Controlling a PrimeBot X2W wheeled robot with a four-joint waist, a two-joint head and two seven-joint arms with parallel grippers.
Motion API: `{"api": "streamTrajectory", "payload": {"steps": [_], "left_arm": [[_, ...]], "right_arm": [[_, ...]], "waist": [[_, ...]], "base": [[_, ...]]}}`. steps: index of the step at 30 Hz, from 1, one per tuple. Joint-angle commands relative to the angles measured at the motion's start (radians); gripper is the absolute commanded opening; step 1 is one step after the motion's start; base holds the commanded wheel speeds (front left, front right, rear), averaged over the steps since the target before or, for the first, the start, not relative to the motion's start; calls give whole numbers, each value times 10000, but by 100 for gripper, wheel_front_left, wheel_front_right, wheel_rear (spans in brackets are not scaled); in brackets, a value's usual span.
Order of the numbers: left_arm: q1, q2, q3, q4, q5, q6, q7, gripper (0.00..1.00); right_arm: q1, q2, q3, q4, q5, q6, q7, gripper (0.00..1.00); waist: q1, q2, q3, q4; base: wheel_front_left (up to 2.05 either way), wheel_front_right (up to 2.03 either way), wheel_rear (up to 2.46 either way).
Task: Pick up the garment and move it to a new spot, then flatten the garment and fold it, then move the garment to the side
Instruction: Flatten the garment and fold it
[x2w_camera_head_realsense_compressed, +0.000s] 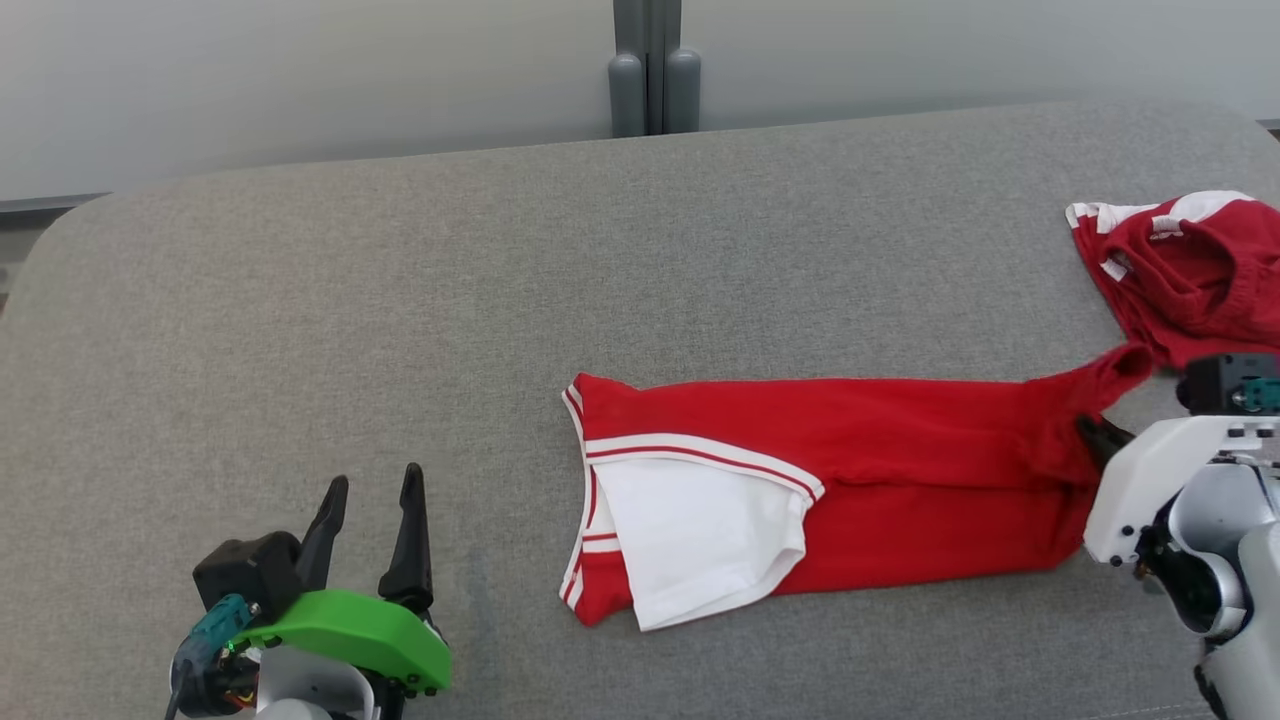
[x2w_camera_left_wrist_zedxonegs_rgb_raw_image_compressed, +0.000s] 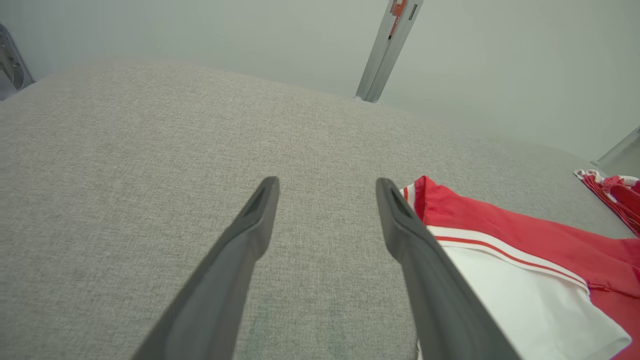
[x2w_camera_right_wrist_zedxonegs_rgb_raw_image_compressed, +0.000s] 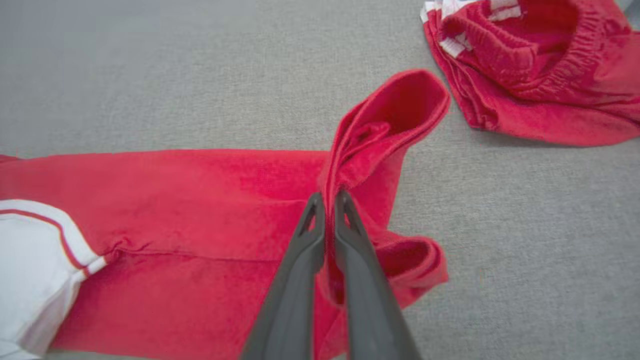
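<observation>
The red garment (x2w_camera_head_realsense_compressed: 850, 450) lies stretched flat across the middle of the grey bench (x2w_camera_head_realsense_compressed: 400, 300), its white-trimmed end to the left. The right claw (x2w_camera_right_wrist_zedxonegs_rgb_raw_image_compressed: 327, 200) is clamped on a raised fold at its right end, so the folding step seems under way. Next, that end likely wants lifting and carrying over toward the white end. The left claw (x2w_camera_head_realsense_compressed: 373, 480) hovers with its fingers apart, well clear. A second red garment (x2w_camera_head_realsense_compressed: 1190, 270), bunched, lies near the pinched end and could snag.
</observation>
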Motion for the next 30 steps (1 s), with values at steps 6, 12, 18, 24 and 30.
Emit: {"api": "streamTrajectory", "payload": {"steps": [6,12,18,24,30], "left_arm": [[48,60,-5,25,-61,14,48,100],[123,-23,-112,44,-109,-7,44,100],[-147,-41,-103,-26,-96,-12,-16,100],[-276,-125,-163,123,-66,-62,-124,100],[-264,-132,-261,229,-58,-115,-141,100]], "right_arm": [[438,562,1267,-1844,555,-8,495,0],[501,1458,2405,-2553,1111,-7,588,0],[-69,2254,3254,-2088,1379,-7,328,0],[-499,2590,3890,-1232,1580,-7,-103,0],[-806,2773,4351,-110,1719,-7,-524,0]], "waist": [[1,0,-300,380],[1,0,-420,794],[1,0,-93,1132],[1,0,-42,1388],[1,0,-105,1578]], "base": [[0,0,0],[0,0,0],[0,0,0],[0,0,0],[0,0,0]]}}
